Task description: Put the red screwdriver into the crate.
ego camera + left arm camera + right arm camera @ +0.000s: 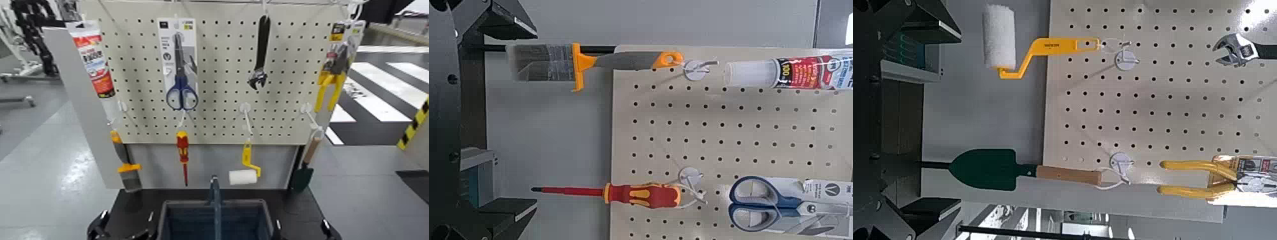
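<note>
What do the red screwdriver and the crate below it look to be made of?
The red screwdriver seems to have a smooth plastic or rubbery handle, red with yellow bands, and a thin shaft in a red sleeve, probably metal beneath. The crate looks like dull, dark blue-grey moulded plastic, going by its ribbed walls.

A pegboard (217, 70) carries scissors (182, 67) at 10 o'clock, a wrench (260, 54) at 1 and pliers (333, 80) at 3. Below hang a paintbrush (126, 167) at 8, a roller (246, 169) at 6 and a trowel (305, 167) at 4. A sealant tube (94, 60) hangs at 9.
</note>
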